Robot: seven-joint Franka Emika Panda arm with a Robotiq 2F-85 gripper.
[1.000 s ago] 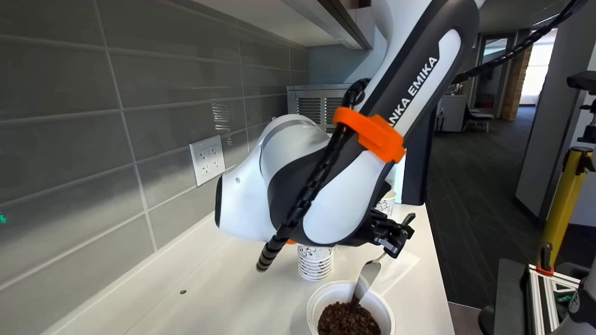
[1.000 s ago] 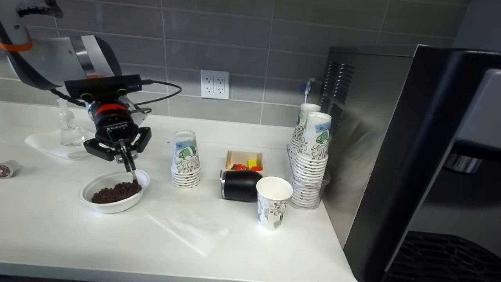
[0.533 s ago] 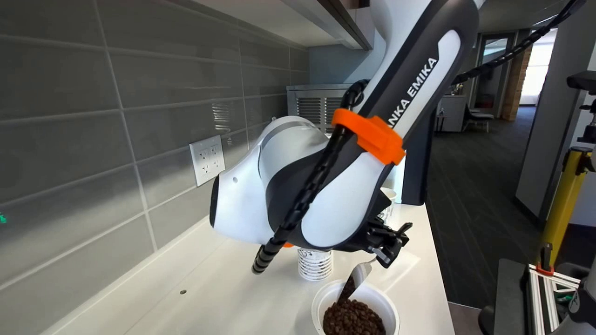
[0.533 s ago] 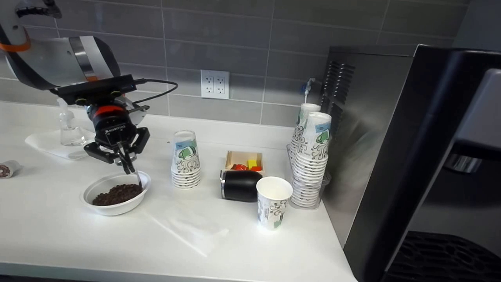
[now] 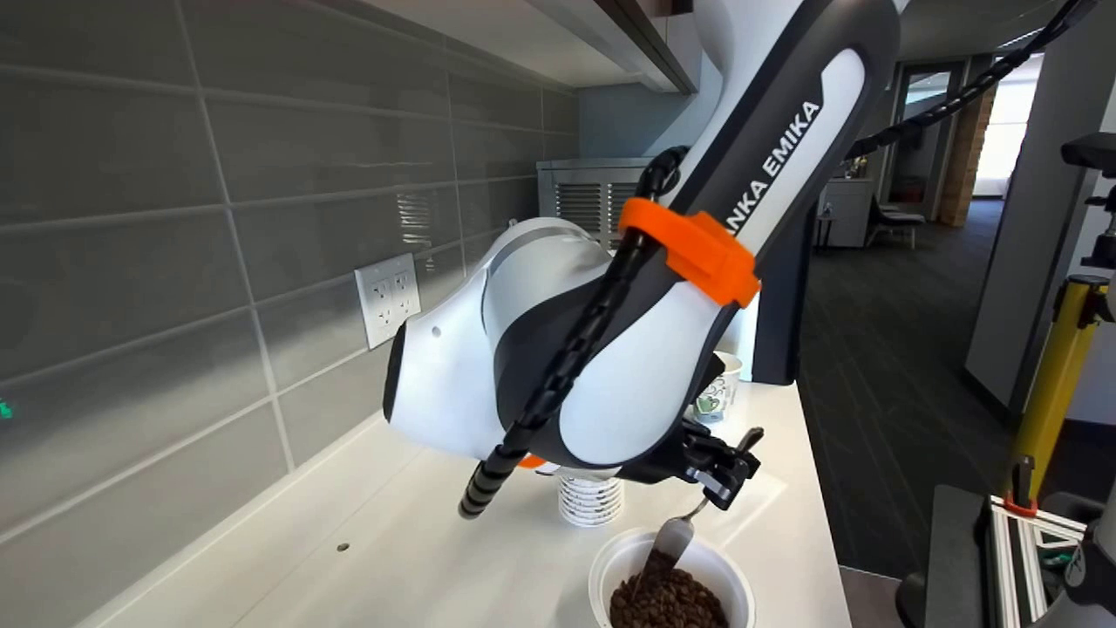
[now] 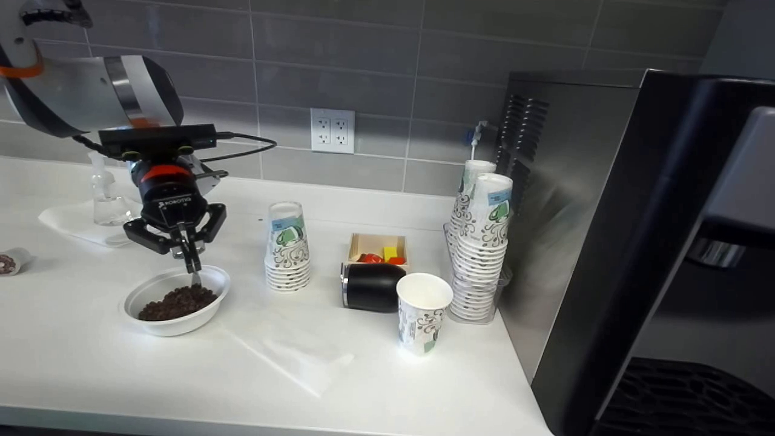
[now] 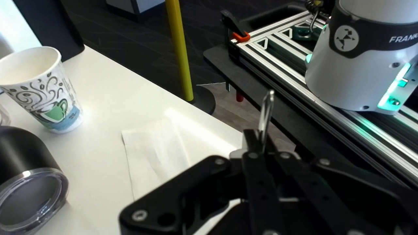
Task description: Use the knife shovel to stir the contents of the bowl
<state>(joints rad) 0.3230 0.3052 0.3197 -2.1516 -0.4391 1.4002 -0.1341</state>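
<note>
The slim, silver-bladed metal knife shovel slants down from your black two-fingered gripper, its long axis running into the dark brown, granular contents of the low, round white bowl. Your fingers clench its handle; the blade lies below them, so stirring likely needs a sideways sweep.

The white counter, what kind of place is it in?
Likely an office kitchenette: stacked paper cups, what looks like a drink dispenser, and a dark-floored hallway beyond.
</note>
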